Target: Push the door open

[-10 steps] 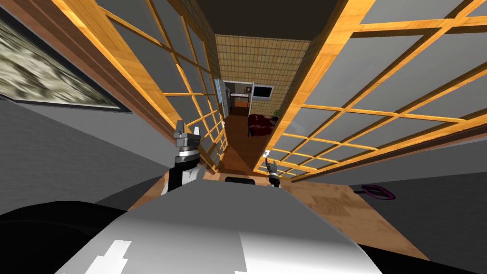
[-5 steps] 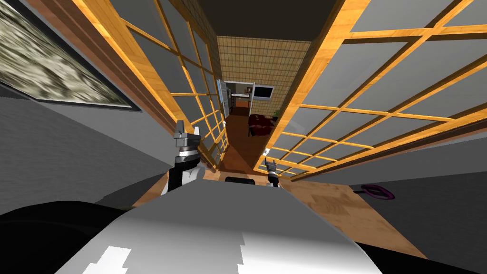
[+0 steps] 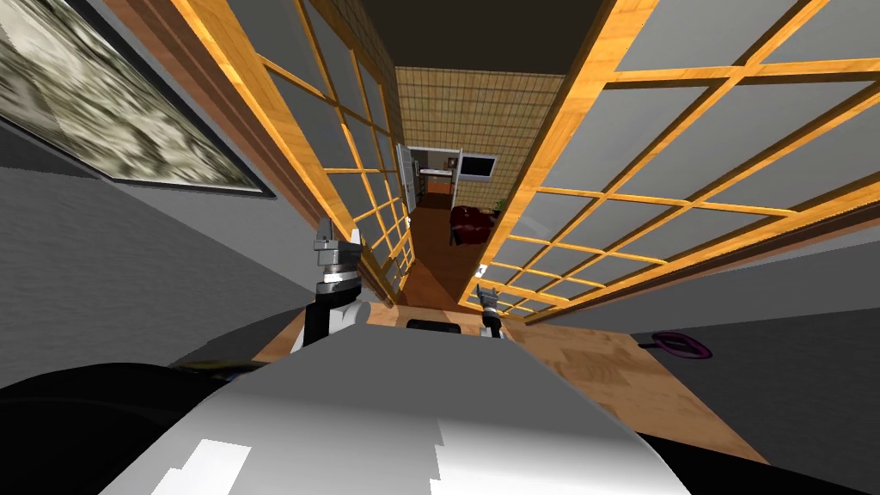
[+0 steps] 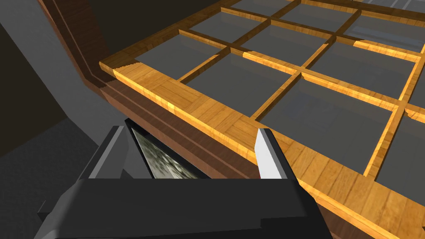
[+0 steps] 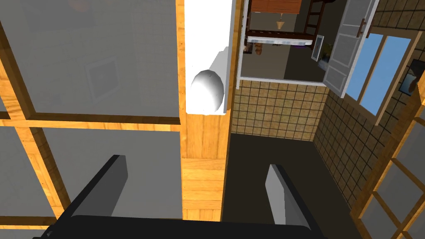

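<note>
A framed picture with a mottled grey print hangs on the grey wall at far left. Next to it the left lattice door, orange wood bars around grey panes, stands swung inward along the passage. The left tool is raised just beside that door's lower corner. Its fingers are spread wide and grip nothing. In the left wrist view the door's wooden edge rail and a corner of the picture show past them.

Between the two doors a brown-floored passage runs to a tiled far wall. A dark red sofa sits partway along it.

The right tool sits low at the free edge of the right lattice door, which is angled open toward the right. In the right wrist view this tool's fingers are also wide apart and empty. The door's wooden edge post rises between them, and a white knob on a white plate lies just beyond the fingertips. Whether the tool touches the wood I cannot tell. Past the door's edge that view shows a white door beside a blue window pane.

At far right a purple ring-shaped object lies on the dark floor beside a light wood strip.
</note>
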### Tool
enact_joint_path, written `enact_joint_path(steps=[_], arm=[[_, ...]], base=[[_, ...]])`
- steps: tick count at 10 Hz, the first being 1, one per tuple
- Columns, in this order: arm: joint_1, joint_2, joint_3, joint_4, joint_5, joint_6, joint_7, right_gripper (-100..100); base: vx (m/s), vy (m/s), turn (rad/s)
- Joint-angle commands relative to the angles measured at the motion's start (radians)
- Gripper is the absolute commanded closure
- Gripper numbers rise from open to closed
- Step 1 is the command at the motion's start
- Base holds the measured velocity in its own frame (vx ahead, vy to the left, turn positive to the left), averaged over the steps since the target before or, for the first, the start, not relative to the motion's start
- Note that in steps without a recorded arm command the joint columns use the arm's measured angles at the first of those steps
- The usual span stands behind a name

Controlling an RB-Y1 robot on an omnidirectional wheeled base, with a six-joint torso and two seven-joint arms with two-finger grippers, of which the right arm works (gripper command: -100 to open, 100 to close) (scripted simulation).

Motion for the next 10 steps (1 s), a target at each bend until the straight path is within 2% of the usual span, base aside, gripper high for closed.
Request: enact_joint_path(steps=[1,2,3,6,8,10], arm=[[-0.011,0.009,-0.01,0.006,0.007,0.011,0.035,-100],[-0.005,0.006,-0.006,0.0,0.004,0.008,0.019,-100],[-0.006,-0.016,-0.01,0.003,0.003,0.007,0.028,-100],[-0.008,-0.028,-0.015,0.007,0.001,0.002,0.033,-100],[-0.009,-0.023,-0.019,0.011,-0.001,-0.001,0.038,-100],[-0.011,-0.001,-0.023,0.015,-0.004,-0.005,0.043,-100]], base=[[-0.096,0.008,0.02],[-0.043,0.002,0.003],[0.096,-0.006,0.026],[0.173,-0.042,0.019],[0.193,-0.04,0.027],[0.192,-0.013,0.021]])
